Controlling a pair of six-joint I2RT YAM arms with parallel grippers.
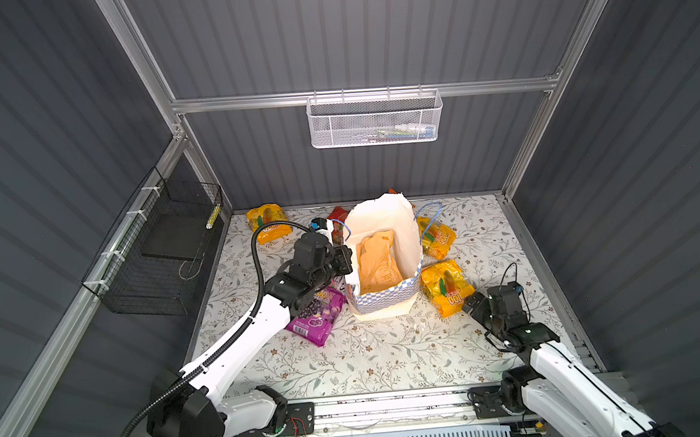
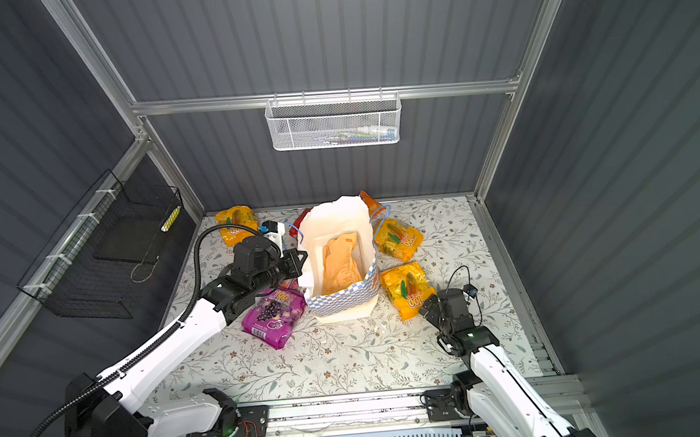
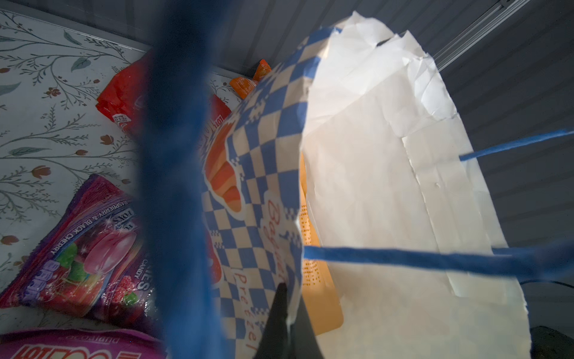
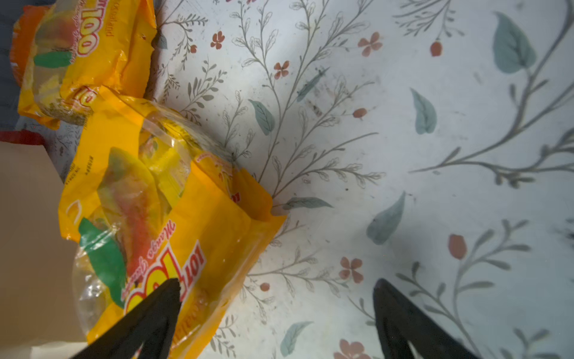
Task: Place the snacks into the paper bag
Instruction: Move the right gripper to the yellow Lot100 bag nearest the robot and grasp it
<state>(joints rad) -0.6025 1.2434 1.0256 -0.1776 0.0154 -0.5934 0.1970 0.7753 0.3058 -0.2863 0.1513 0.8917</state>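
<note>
The paper bag (image 3: 372,186) is pinched by the clenched left gripper (image 3: 289,298); the spread right gripper (image 4: 276,283) is best shifted until the yellow packet (image 4: 174,202) lies between its jaws.

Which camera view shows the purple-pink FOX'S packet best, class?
The left wrist view: the FOX'S packet lies close, its label readable. In both top views the left arm hides nearly all of it; the right wrist view misses it.
</note>
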